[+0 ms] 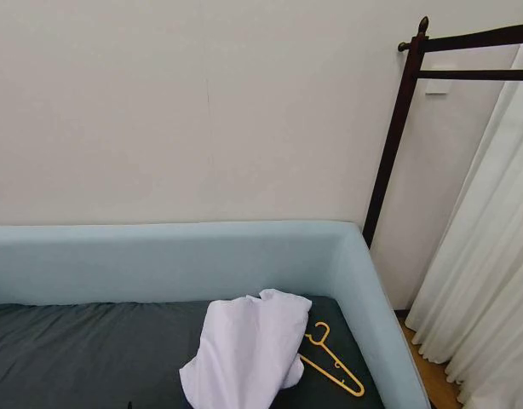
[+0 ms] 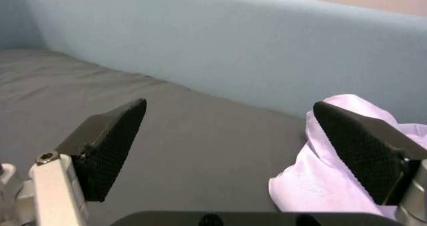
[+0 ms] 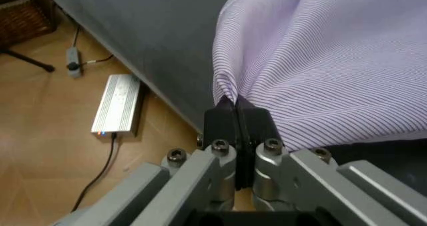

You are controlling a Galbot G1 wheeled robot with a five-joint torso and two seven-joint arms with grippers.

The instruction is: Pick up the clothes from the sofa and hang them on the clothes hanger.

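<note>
- Left tool: fingers wide apart, nothing between them. I have it hovering over the dark seat of the sofa, with the shirt just beside one finger.
- Shirt: pale lilac, finely striped, bunched in a heap on the seat near the sofa's right end.
- Right tool: pads pressed together, clamped on a fold at the shirt's edge; wooden floor and a silver box lie beyond it.
- Yellow hanger: flat on the seat, just right of the shirt.
- Dark clothes rack: upright beyond the sofa's right arm, beside the white curtain.
</note>
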